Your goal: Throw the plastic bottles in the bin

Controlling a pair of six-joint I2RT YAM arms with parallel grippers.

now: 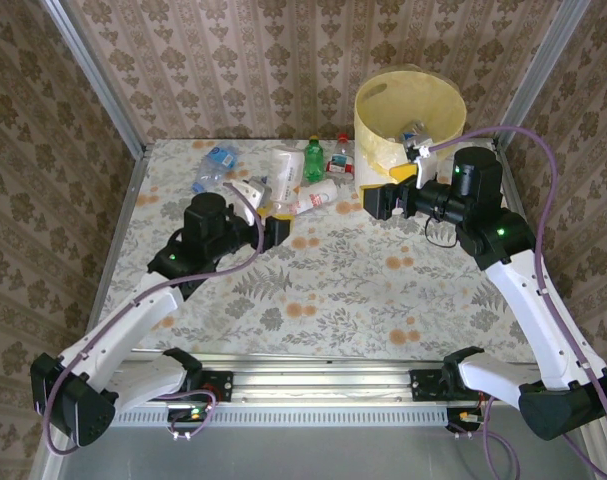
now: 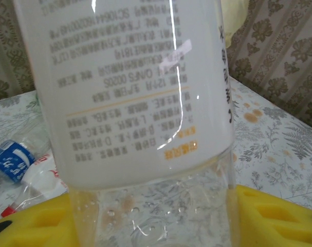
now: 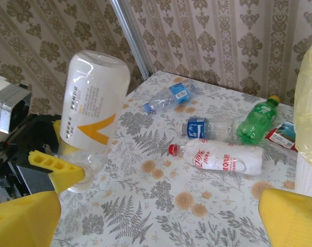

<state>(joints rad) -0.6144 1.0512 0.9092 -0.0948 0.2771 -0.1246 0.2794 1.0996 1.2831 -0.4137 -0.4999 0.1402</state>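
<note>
My left gripper [image 1: 281, 215] [image 2: 156, 229] is shut on a clear bottle with a white and orange label [image 1: 283, 185] [image 2: 130, 92] [image 3: 94, 98]. It grips the bottle at the clear neck end, base up, above the table. My right gripper [image 1: 373, 200] [image 3: 156, 221] hangs open and empty beside the bin [image 1: 408, 120], a white bucket with a yellow liner [image 3: 307, 103]. Several bottles lie at the back of the table: a green one [image 1: 314, 160] [image 3: 256, 121], a white one with red print [image 1: 318, 196] [image 3: 222, 157], and two blue-labelled ones [image 3: 207, 127] [image 3: 171, 95].
The flowered table [image 1: 333, 280] ends at patterned walls behind and on both sides, with metal posts in the corners. At least one bottle lies inside the bin [image 1: 415, 135]. A red-capped bottle [image 1: 341, 155] lies next to the bin's left side.
</note>
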